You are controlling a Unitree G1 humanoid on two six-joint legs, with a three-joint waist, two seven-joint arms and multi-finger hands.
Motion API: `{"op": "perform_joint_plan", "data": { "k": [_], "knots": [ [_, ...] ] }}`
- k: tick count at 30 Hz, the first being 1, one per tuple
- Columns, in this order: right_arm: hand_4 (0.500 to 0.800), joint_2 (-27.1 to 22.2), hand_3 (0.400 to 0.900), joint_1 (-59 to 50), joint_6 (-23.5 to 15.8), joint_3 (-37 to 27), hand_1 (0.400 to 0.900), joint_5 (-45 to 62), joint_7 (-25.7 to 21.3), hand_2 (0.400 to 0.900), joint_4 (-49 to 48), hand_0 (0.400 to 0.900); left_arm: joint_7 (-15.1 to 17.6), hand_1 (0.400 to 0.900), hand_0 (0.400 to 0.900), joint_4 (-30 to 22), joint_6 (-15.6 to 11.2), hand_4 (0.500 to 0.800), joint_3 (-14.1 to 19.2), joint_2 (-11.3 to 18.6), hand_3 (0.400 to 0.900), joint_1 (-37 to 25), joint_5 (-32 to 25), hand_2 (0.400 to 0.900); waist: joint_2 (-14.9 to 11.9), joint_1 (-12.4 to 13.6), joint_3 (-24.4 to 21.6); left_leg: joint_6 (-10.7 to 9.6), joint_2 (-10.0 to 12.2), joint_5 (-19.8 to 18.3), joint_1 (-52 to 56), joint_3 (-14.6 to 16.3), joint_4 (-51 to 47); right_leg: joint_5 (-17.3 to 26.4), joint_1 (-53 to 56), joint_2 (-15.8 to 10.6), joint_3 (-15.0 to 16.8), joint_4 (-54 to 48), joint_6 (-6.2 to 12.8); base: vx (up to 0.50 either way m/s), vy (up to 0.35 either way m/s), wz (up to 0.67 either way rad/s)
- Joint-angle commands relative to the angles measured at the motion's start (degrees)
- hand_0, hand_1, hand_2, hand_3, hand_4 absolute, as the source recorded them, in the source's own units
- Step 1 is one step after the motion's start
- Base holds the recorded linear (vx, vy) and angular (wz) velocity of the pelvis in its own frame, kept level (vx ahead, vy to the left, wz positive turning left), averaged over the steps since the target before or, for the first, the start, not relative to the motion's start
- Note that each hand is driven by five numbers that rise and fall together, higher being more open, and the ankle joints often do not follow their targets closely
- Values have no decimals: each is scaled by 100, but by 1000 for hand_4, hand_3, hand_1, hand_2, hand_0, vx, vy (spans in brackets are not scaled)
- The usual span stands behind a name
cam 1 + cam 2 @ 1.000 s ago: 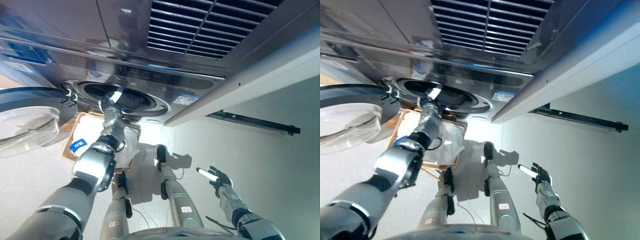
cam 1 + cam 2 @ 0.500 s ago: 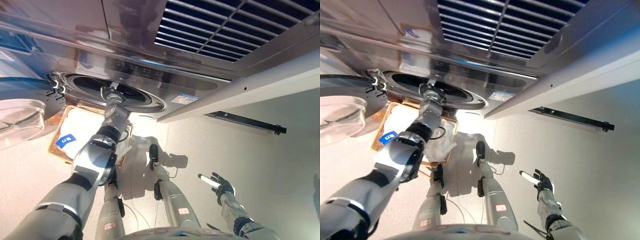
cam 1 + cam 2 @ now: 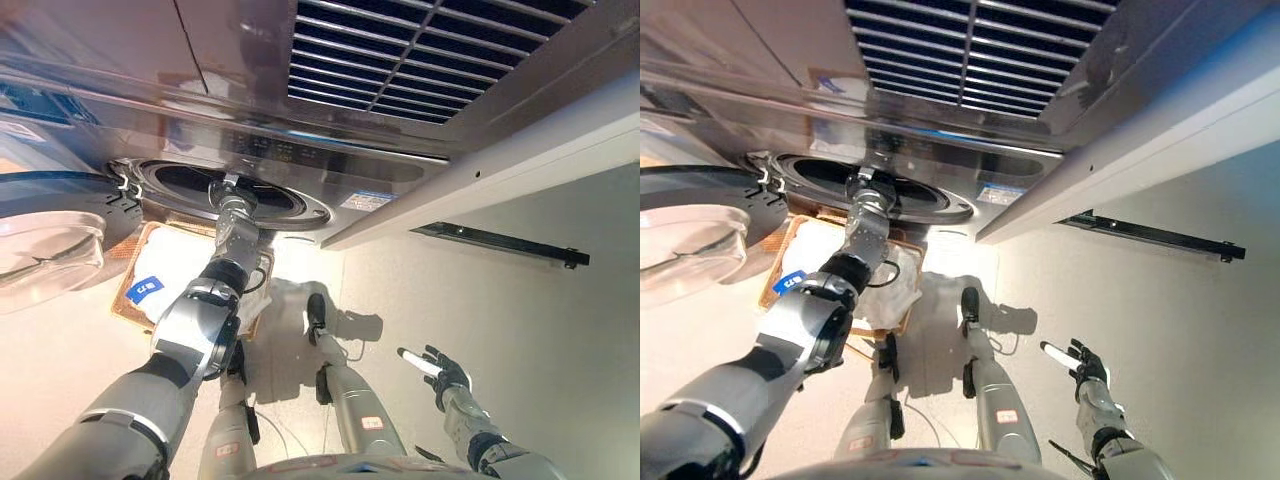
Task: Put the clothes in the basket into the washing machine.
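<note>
The washing machine's round drum opening [image 3: 185,183] is dark inside, and its glass door [image 3: 45,240] hangs open to the left. Below it a woven basket [image 3: 127,312] holds white clothes [image 3: 180,262] with a blue label [image 3: 147,289]. My left arm reaches over the basket, with my left hand [image 3: 229,192] at the mouth of the drum; its fingers are spreading against the dark opening. No cloth shows in it. My right hand [image 3: 437,365] hangs open at the lower right, fingers spread, away from the machine.
A vent grille [image 3: 420,60] sits above the drum on the machine's front. A pale wall panel [image 3: 520,150] runs diagonally at the right, with a dark rail [image 3: 500,243] on the floor below it.
The whole view has shifted only slightly with the camera. My left hand stays at the drum's mouth. My right hand stays open in much the same place.
</note>
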Motion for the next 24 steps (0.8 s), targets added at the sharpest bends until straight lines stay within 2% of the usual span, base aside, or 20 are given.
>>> {"op": "perform_joint_plan", "data": {
  "k": [1,2,3,6,9,11,12,15,17,19,24],
  "knots": [
    [800,-557,900,-54,-83,-128,900,42,-51,900,297,900,-333,900,900,-382,-376,800,-26,121,900,-583,474,900,388,-63,92,41,28,251,-160,-310,-218,-421,650,153,-198,-6,310,-25,-3,7],
    [800,-549,900,-90,-63,-93,900,23,-49,900,310,900,-257,900,900,-178,-293,800,-80,197,900,-623,654,900,401,-40,95,39,32,254,-131,-314,-218,-422,682,141,-208,-6,307,-22,-1,8],
    [800,-587,900,-139,-42,-103,900,28,-72,900,294,900,-200,900,900,-196,-276,800,-116,222,900,-607,775,900,411,-31,100,39,29,255,-106,-311,-218,-420,709,136,-218,-6,310,-28,-3,8],
    [800,-535,900,-151,-44,-31,900,-12,-74,900,287,900,100,900,900,264,-9,800,-420,462,900,-703,1687,900,424,-8,129,44,24,279,-63,-310,-218,-403,763,125,-253,-6,314,-41,4,5],
    [800,-494,900,-205,-27,28,900,-135,-126,900,314,900,465,900,900,1211,636,800,-1160,782,900,-1008,3482,900,437,-16,157,52,24,332,-19,-309,-218,-376,818,122,-264,-6,317,-53,12,3],
    [800,-565,900,-265,-30,-14,900,-226,-130,900,297,900,652,900,900,1411,1020,800,-1856,951,900,-1096,4901,900,434,-12,177,60,26,369,48,-315,-218,-352,894,119,-289,-6,318,-42,8,4],
    [800,-612,900,-327,-28,-60,900,-221,-103,900,296,900,680,900,900,1436,1045,800,-1909,995,900,-1031,5095,900,435,11,189,61,32,373,82,-327,-218,-351,932,118,-310,-6,321,-26,4,9],
    [800,-727,900,-581,8,-139,900,-280,-41,900,414,900,651,900,900,1519,1135,800,-1931,1005,900,-508,5507,900,451,115,177,59,33,369,244,-361,-218,-379,1106,110,-349,0,322,4,1,11],
    [800,-826,900,-760,86,-203,900,-324,16,900,532,900,504,900,900,1544,1163,800,-1831,1039,900,-38,5583,900,467,189,112,55,20,353,364,-378,-218,-405,1245,97,-381,-5,327,27,12,13],
    [800,-852,900,-832,127,-248,900,-376,95,900,608,900,444,900,900,1472,1132,800,-1574,1076,900,385,5453,900,479,263,53,49,19,316,507,-382,-218,-445,1413,91,-408,-6,332,40,5,16],
    [800,-776,900,-744,146,-365,900,-575,261,900,590,900,164,900,900,1391,1071,800,-1224,901,900,1909,5649,900,541,449,-116,47,-6,226,887,-415,-218,-567,1815,78,-490,-6,339,38,17,10]
  ]
}}
